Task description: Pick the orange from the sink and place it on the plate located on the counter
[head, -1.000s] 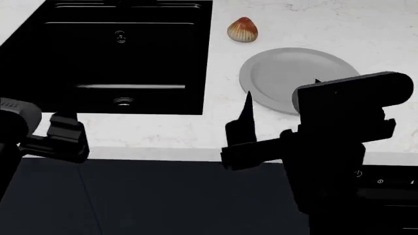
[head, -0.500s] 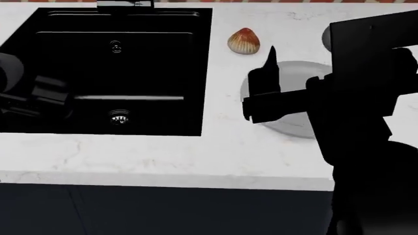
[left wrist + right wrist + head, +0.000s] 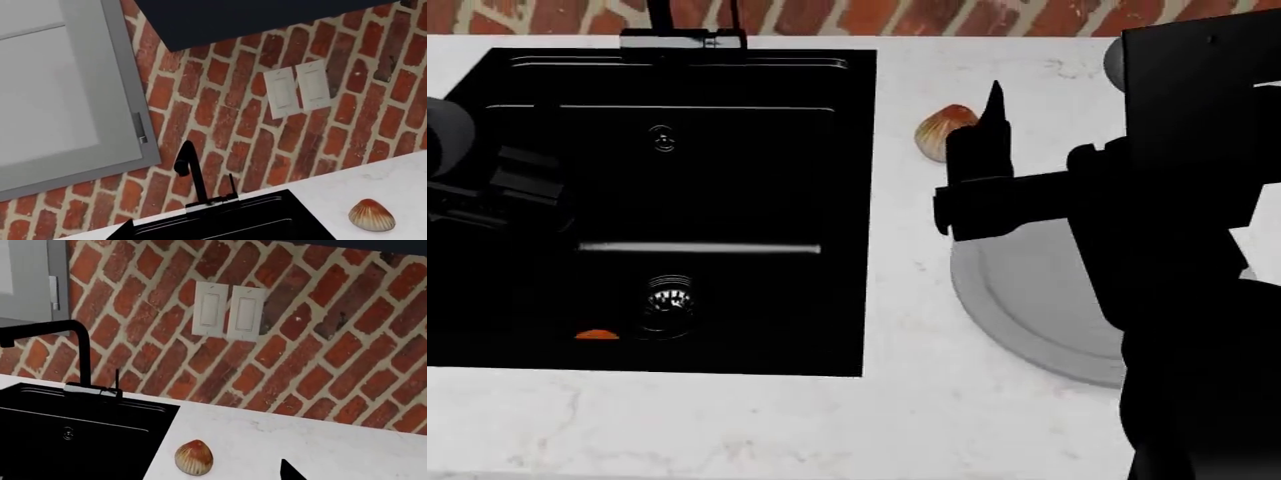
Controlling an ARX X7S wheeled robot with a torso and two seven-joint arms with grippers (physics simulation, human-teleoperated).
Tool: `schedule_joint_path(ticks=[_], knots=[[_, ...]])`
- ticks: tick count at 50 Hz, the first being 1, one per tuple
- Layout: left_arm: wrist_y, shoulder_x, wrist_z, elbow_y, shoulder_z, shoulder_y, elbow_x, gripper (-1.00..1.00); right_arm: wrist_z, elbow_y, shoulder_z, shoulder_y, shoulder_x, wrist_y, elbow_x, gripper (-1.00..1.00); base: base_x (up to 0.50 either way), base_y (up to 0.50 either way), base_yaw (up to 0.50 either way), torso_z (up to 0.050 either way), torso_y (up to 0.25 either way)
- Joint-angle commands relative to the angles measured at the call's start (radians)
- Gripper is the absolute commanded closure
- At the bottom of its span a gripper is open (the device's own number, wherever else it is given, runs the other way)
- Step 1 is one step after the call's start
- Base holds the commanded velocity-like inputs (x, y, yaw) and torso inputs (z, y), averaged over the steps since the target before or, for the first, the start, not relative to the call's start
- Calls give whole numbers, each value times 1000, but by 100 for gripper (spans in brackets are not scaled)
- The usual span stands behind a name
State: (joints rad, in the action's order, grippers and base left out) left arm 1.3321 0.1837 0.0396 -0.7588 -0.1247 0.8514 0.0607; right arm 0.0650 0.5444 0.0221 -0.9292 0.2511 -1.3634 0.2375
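Observation:
Only a thin bright sliver of the orange (image 3: pixel 594 335) shows, on the floor of the black sink (image 3: pixel 761 330), beside the round metal drain (image 3: pixel 667 305). The grey plate (image 3: pixel 1021 300) lies on the white counter (image 3: pixel 908 420) right of the sink, partly hidden by my right arm. My right gripper (image 3: pixel 1052 100) hovers above the plate's far edge, open and empty. One of its fingertips (image 3: pixel 289 471) shows in the right wrist view. My left gripper (image 3: pixel 518 185) hangs over the sink's left side, open and empty, far from the orange.
A ribbed tan-and-red shell (image 3: pixel 944 130) lies on the counter behind the plate; it also shows in the wrist views (image 3: pixel 193 457) (image 3: pixel 371 215). A black faucet (image 3: pixel 193 172) stands at the sink's back edge. A brick wall with two light switches (image 3: pixel 227 310) rises behind.
The view has shifted so the sink's near floor and the orange show. My right arm has moved up and forward over the plate. My left arm has moved from the counter's front edge to over the sink.

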Motion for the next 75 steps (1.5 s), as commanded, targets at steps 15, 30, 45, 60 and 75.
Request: schedule_joint_path(ticks=[15, 30, 45, 60, 75], knots=[[-2, 2, -5, 2, 4, 1, 15, -100, -4, 15, 2, -11, 10, -19, 16, -100, 259, 0, 0, 0, 1], [-7, 6, -8, 6, 2, -6, 22, -100, -8, 17, -4, -11, 15, -22, 24, -100, 259, 0, 0, 0, 0], [17, 7, -7, 0, 16, -10, 35, -100, -8, 14, -3, -13, 14, -22, 35, -100, 103, 0, 0, 0, 1], [237, 282, -781, 279, 119, 116, 906, -100, 3, 9, -1, -8, 36, -23, 48, -100, 0, 0, 0, 0, 0], [139, 403, -1230, 712, -103, 197, 1857, -100, -4, 5, -28, -7, 39, -20, 51, -100, 0, 0, 0, 0, 0]])
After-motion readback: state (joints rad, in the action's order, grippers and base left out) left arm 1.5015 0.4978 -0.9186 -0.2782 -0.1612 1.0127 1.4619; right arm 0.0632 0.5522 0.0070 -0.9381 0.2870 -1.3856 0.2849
